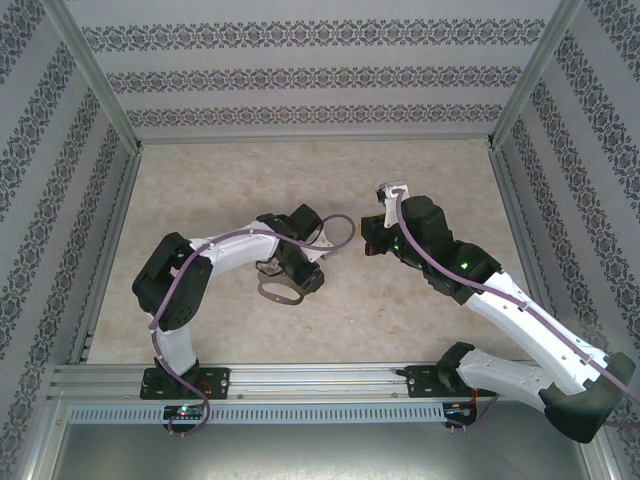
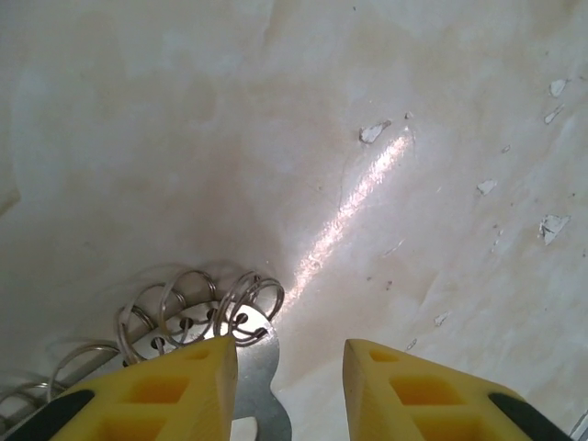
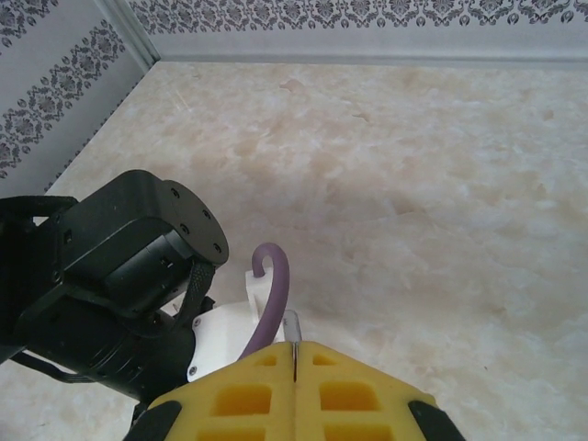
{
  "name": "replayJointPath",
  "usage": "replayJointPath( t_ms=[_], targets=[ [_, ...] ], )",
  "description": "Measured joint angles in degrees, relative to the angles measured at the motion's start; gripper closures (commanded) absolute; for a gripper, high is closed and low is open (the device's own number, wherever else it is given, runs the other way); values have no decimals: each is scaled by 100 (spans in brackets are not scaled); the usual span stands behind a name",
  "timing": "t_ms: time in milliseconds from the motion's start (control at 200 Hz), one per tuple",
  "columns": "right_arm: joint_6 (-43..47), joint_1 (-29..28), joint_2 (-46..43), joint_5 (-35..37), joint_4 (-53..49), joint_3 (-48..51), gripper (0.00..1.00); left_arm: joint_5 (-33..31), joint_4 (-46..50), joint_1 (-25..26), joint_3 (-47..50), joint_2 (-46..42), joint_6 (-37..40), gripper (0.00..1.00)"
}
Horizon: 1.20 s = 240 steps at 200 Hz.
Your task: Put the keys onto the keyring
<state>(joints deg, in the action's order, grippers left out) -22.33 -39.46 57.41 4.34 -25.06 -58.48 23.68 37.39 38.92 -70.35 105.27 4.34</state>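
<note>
The keyring (image 1: 280, 292) is a silvery oval loop lying on the table under my left gripper (image 1: 292, 276). In the left wrist view it is a flat metal plate (image 2: 260, 367) with small holes and several wire rings (image 2: 197, 299) threaded through them. My left gripper (image 2: 289, 344) is open. The plate's edge lies below the left finger (image 2: 197, 377), while the right finger (image 2: 404, 381) stands apart over bare table. My right gripper (image 3: 294, 347) hovers to the right (image 1: 368, 238), shut on a thin silvery strip (image 3: 292, 323), apparently one of the keys seen edge-on.
The marble-patterned tabletop (image 1: 440, 180) is ringed by patterned walls (image 1: 310, 75) and metal corner posts. Small white flakes (image 2: 372, 133) lie on the surface ahead of the left gripper. The left arm's black wrist housing (image 3: 119, 276) and its purple cable (image 3: 268, 294) sit close beside the right gripper.
</note>
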Motion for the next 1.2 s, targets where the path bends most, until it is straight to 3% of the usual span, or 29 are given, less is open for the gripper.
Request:
replayJointPath(
  t_ms=[580,969,1199],
  targets=[
    [-9,-2,-55,24,-2,26,100,-52,-341,37,98,251,-188,65],
    [-50,-2,-190,81,-4,92,100,-723,-509,433,57,289,-179,66],
    [-81,-2,-221,85,-2,151,100,-667,-518,459,57,289,-205,71]
  ],
)
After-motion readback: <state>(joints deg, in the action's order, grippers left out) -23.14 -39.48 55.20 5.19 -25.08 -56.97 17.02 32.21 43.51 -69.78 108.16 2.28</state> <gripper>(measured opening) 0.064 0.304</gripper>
